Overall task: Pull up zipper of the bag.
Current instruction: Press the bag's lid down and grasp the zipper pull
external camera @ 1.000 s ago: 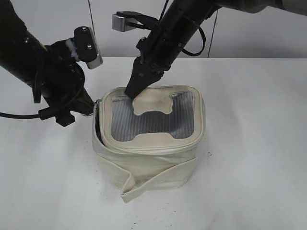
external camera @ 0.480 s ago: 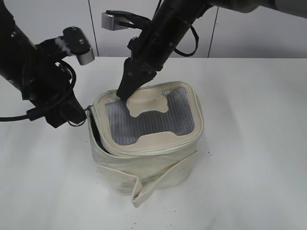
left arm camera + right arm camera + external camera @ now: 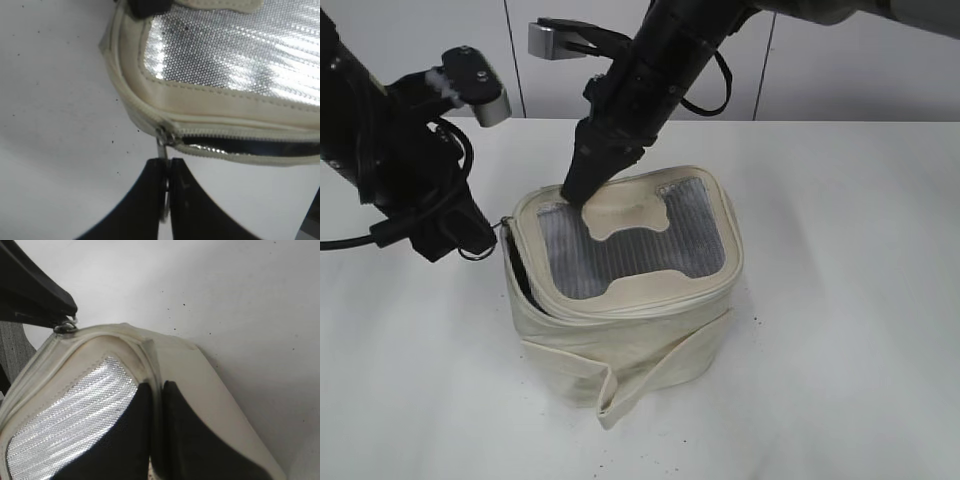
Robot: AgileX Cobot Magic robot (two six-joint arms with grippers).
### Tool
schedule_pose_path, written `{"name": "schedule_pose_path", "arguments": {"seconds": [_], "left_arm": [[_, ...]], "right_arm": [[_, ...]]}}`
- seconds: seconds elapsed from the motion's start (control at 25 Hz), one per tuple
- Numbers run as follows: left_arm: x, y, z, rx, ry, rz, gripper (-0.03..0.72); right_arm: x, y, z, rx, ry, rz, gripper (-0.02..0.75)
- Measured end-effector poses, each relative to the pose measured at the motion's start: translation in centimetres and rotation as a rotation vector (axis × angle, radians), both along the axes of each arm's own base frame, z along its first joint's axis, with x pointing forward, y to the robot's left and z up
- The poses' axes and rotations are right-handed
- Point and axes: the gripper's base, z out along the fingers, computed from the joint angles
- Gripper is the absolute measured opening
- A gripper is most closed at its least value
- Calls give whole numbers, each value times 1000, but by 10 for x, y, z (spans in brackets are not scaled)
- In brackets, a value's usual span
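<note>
I'm in the middle of the zip pull itself: my left gripper [image 3: 166, 172] is pinched on the ring pull [image 3: 162, 150] of the silver slider [image 3: 164, 136], fingers pressed together with the metal tab caught between them, just off the bag's [image 3: 620, 340] left corner. The bag stands on the white table [image 3: 840, 300], mesh lid [image 3: 620, 250] facing up, with its loose strap [image 3: 660, 375] hanging across the front. From the left wrist view the zipper [image 3: 240, 137] is closed behind the slider round the corner but gapes open ahead of it along the long side, dark inside showing, so I judge a good stretch of track is left to run. My right gripper [image 3: 156, 405] presses down on the lid's back edge by the cream patch [image 3: 625, 212], its fingers nearly together with only a fold of cream fabric between them; I read that as a brace. Next I'd keep that brace firm and draw the slider along the open track, staying in line with the teeth so the pull doesn't slip out or the bag tip
</note>
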Motion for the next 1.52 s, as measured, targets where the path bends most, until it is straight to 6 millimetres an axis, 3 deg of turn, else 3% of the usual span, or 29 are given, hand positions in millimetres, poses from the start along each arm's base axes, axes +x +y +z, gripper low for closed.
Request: {"name": "schedule_pose_path", "arguments": {"seconds": [0.44, 0.68, 0.96, 1.28, 1.52], "left_arm": [[4, -2, -20, 37, 71, -12, 179], [10, -1, -19, 44, -1, -11, 302], [16, 5, 2, 63, -200, -25, 424], [21, 3, 1, 55, -245, -25, 463], [27, -1, -17, 65, -202, -41, 465]], "right_arm": [[7, -8, 2, -27, -18, -28, 36], [7, -9, 1, -32, -20, -28, 36], [7, -9, 1, -39, -26, -27, 36], [7, -9, 1, -39, -26, -27, 36], [7, -9, 1, -39, -26, -27, 36]]}}
